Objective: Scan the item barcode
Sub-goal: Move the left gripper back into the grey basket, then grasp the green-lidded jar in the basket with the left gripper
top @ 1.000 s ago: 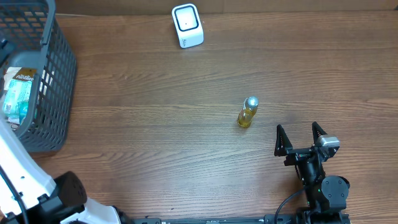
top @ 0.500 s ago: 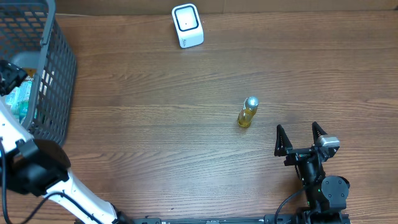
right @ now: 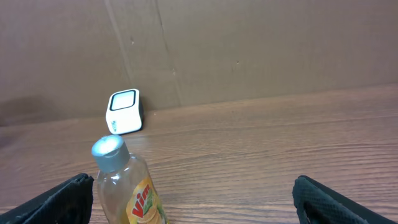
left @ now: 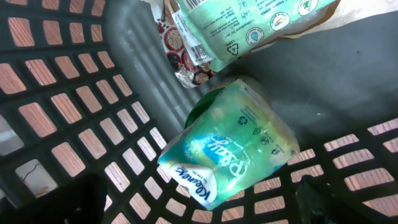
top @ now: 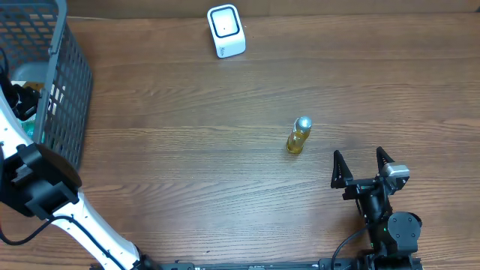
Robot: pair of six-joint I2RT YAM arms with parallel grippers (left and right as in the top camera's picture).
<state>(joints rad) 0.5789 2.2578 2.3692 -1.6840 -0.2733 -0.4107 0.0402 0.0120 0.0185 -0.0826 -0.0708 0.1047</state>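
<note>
My left gripper (left: 199,210) is open inside the grey mesh basket (top: 71,97), just above a green Kleenex tissue pack (left: 229,150) that lies on the basket floor; nothing is between the fingers (left: 79,200). A pale green packet with a printed barcode (left: 249,25) and a small patterned snack packet (left: 185,62) lie beyond it. In the overhead view the left gripper (top: 20,97) sits over the basket's left side. The white barcode scanner (top: 226,31) stands at the far edge. My right gripper (top: 363,169) rests open near the front right, empty.
A small yellow Vim bottle (top: 298,136) with a grey cap stands mid-table, just ahead and left of the right gripper (right: 202,208). The scanner (right: 124,112) shows behind it against a brown cardboard wall. The basket walls (left: 74,112) close in around the left gripper.
The left arm has reached down into the basket. The right arm and the bottle have not moved.
</note>
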